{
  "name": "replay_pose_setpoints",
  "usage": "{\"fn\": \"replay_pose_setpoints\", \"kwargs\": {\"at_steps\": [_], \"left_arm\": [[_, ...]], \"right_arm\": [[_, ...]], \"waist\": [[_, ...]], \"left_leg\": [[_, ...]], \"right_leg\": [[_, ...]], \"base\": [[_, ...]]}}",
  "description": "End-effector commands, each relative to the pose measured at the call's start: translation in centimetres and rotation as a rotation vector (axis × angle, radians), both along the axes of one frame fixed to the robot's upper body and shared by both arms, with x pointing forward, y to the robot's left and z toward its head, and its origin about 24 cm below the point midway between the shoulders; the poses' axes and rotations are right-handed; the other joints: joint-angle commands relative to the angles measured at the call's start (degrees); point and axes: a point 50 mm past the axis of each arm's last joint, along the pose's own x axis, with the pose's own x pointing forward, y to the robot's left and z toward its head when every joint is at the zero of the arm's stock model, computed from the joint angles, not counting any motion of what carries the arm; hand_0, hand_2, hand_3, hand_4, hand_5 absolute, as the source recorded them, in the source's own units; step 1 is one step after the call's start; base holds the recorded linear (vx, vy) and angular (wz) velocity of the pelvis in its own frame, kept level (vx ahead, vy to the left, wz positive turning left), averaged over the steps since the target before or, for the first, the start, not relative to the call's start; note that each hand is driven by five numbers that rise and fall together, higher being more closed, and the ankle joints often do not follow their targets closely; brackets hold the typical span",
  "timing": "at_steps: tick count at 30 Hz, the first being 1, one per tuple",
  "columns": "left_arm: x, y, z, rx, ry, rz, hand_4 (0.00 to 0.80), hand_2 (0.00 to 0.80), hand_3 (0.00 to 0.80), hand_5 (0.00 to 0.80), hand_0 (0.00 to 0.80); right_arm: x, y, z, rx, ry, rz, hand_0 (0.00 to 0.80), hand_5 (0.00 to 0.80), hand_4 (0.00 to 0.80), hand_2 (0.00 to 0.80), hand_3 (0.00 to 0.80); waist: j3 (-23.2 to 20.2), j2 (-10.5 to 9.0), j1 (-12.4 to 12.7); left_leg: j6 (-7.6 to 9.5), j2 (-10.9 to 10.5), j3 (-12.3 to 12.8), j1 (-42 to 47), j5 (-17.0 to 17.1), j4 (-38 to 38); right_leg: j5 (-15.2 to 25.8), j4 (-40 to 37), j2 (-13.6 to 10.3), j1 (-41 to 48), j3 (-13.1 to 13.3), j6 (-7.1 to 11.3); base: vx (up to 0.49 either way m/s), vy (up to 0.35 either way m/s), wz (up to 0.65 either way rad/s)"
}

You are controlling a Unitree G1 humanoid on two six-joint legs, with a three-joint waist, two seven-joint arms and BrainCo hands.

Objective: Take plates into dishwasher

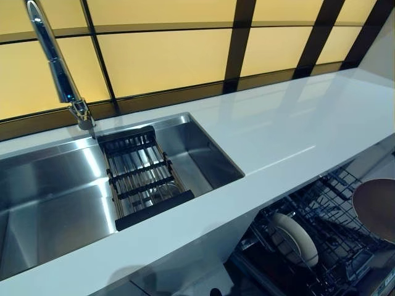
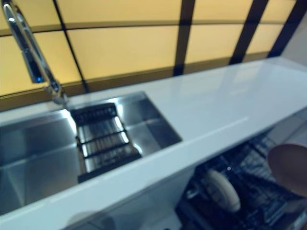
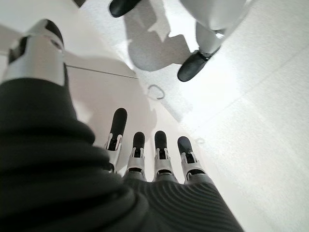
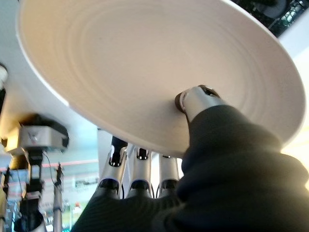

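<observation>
While the right hand [image 4: 193, 104] grips a round beige ceramic plate [image 4: 154, 67], its thumb presses on one face near the rim and its fingers [image 4: 140, 166] lie behind the opposite face, so the plate is pinched between them. In the head views this plate [image 1: 376, 213] shows at the right edge, held in the air above the open dishwasher's dark wire rack [image 1: 327, 228], apart from it. A second plate, round and white [image 1: 296, 237], stands on edge in that rack, below the front edge of the worktop.

The left hand [image 3: 145, 159] appears only in its own wrist view, hanging over the pale floor [image 3: 251, 125]; its fingers are straight and relaxed and hold nothing.

The long white glossy worktop [image 1: 290, 135] runs across the scene. Set into it at the left is a rectangular stainless-steel sink [image 1: 55, 191]. A black-framed drainer rack with metal bars [image 1: 142, 176] spans the sink from back to front, near its right end. A tall chrome tap [image 1: 55, 61] rises behind the sink, just beside the drainer's rear end. Behind the worktop, the wall is made of yellow panels with dark strips [image 1: 166, 55] between them.
</observation>
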Motion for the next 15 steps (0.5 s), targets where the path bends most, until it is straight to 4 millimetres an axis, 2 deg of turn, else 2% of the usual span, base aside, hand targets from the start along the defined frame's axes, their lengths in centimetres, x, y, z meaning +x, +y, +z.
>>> {"fn": "replay_pose_setpoints", "kwargs": {"at_steps": [1,7,11,15], "left_arm": [[3.9,1.7,1.9,0.049,-0.118,-0.02,0.0,0.0,0.0,0.0,0.0],[4.8,0.9,1.9,0.025,-0.134,-0.025,0.0,0.0,0.0,0.0,0.0],[5.1,0.7,1.9,0.021,-0.135,-0.026,0.0,0.0,0.0,0.0,0.0],[5.4,0.3,1.9,0.01,-0.132,-0.032,0.0,0.0,0.0,0.0,0.0]], "right_arm": [[1.5,0.9,1.9,0.018,-0.105,0.034,0.8,0.8,0.8,0.8,0.8],[2.2,1.7,0.4,0.025,-0.073,0.065,0.8,0.8,0.8,0.8,0.8],[2.3,1.9,0.1,0.026,-0.087,0.07,0.8,0.8,0.8,0.8,0.8],[3.3,2.7,0.4,0.054,-0.123,0.098,0.8,0.8,0.8,0.8,0.8]], "waist": [[1.0,-0.3,-0.26],[1.58,1.47,-1.69],[1.6,2.07,-1.99],[1.75,2.89,-2.09]], "left_leg": [[3.63,-1.49,-2.38,0.83,-2.21,0.29],[3.6,-1.91,-1.34,0.91,-2.31,0.38],[3.49,-1.93,-1.07,0.86,-2.34,0.37],[3.41,-2.1,-0.89,0.68,-2.36,0.4]], "right_leg": [[-0.19,0.08,0.03,0.36,-1.32,3.67],[-0.28,0.09,0.13,-0.01,-0.53,3.53],[-0.43,0.09,0.06,-0.09,-0.56,3.49],[-0.55,0.14,0.0,-0.44,-0.45,3.45]], "base": [[-0.014,0.005,-0.12],[-0.002,0.007,-0.07],[0.006,0.003,-0.11],[-0.001,0.002,-0.1]]}}
